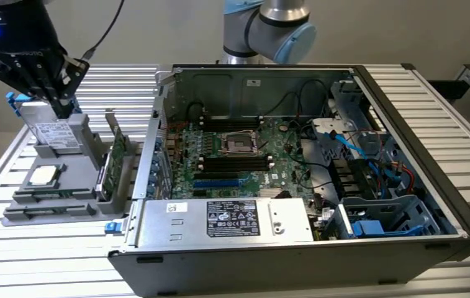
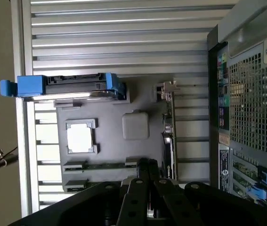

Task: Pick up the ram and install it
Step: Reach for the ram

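gripper: the black multi-finger gripper (image 1: 59, 107) (image 2: 145, 172) on the robot arm hangs over the grey moulded plastic parts tray (image 1: 81, 214) (image 2: 114, 150), at the exterior view's upper left.
jaws: together, fingers pressed into one narrow point, with nothing between them.
ram: the long thin green ram stick (image 1: 48, 194) (image 2: 104, 165) lies on its edge in a holder at the near end of the tray, at the exterior view's lower left, clipped at both ends.
ram to jaws: unheld and untouched. in the exterior view the gripper stands above the tray's far end, well apart from the ram. in the wrist view the closed fingertips line up with one end of the ram's holder.
second stick: another thin stick (image 1: 40, 212) (image 2: 76, 183) sits in the parallel holder just beside the ram, partly hidden by the gripper body in the wrist view.
processor: a square silver processor chip (image 1: 44, 176) (image 2: 80, 139) lies flat in its recess, between the ram and the tray's far end.
drive: a silver hard drive in a blue caddy (image 1: 53, 133) (image 2: 62, 87) stands upright at the tray's far end, near the gripper.
card: a tall green expansion card with a metal bracket (image 1: 118, 158) (image 2: 169, 136) stands on edge along the tray's side nearest the case.
case: the open black and grey metal computer case (image 1: 301, 248) (image 2: 246, 94) lies on its side, at the exterior view's right of the tray, its green motherboard (image 1: 235, 155) facing up.
table: tray and case both rest on a slatted aluminium table (image 1: 36, 261).
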`<state>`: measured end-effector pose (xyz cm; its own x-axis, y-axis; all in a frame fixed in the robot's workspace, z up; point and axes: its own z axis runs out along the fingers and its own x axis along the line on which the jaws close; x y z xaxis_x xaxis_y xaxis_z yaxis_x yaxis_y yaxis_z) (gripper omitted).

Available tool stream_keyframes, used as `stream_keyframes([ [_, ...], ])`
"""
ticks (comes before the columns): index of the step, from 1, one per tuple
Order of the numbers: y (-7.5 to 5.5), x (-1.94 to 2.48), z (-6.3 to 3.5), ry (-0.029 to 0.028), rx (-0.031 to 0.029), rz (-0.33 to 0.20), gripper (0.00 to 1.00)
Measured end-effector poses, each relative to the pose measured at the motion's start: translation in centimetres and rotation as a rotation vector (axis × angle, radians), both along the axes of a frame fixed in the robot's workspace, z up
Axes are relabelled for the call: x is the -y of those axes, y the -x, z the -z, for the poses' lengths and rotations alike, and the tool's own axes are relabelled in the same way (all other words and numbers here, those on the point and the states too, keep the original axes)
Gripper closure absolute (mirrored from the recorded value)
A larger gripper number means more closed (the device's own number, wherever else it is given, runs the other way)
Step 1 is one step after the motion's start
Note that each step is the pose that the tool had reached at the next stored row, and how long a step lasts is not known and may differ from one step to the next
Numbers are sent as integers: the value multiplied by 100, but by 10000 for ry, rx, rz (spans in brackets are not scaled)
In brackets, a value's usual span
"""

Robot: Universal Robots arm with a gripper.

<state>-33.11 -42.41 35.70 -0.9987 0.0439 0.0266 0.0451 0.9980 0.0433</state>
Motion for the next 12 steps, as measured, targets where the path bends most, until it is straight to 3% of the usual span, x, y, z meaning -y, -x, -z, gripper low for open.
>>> stream_keyframes([
  [12, 184, 248, 46, 0, -15, -27, 90],
])
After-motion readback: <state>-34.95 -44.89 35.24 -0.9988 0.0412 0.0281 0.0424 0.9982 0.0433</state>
